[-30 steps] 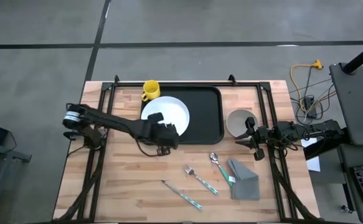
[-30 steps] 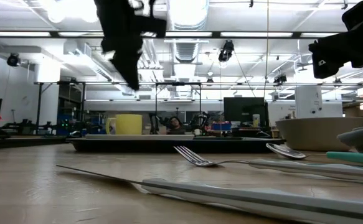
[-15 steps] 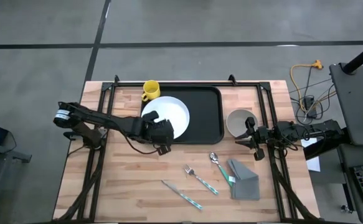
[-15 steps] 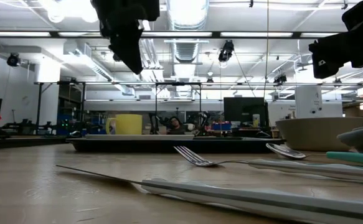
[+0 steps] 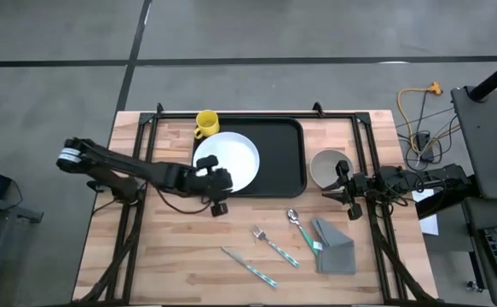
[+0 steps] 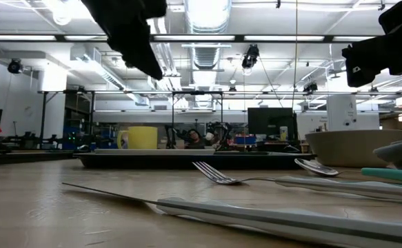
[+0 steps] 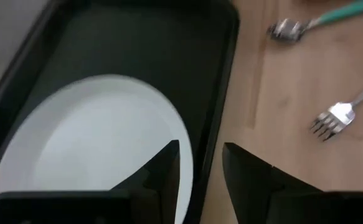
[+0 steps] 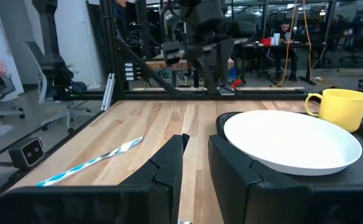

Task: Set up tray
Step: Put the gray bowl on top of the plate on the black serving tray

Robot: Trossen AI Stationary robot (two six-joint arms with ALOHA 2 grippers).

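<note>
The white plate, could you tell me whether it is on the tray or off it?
On it. The plate lies on the tray's left half, overhanging its left rim slightly; the right half is bare.

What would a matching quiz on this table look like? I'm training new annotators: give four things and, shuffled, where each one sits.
Things:
1. plate
2. mug
3. bowl
4. napkin

Places:
A. on the bare wood right of the tray, near the right gripper
B. on the tray's left part
C. at the tray's far left corner
D. on the wood beside the spoon, near the table's front right

Pairs: 1-B, 2-C, 3-A, 4-D
</note>
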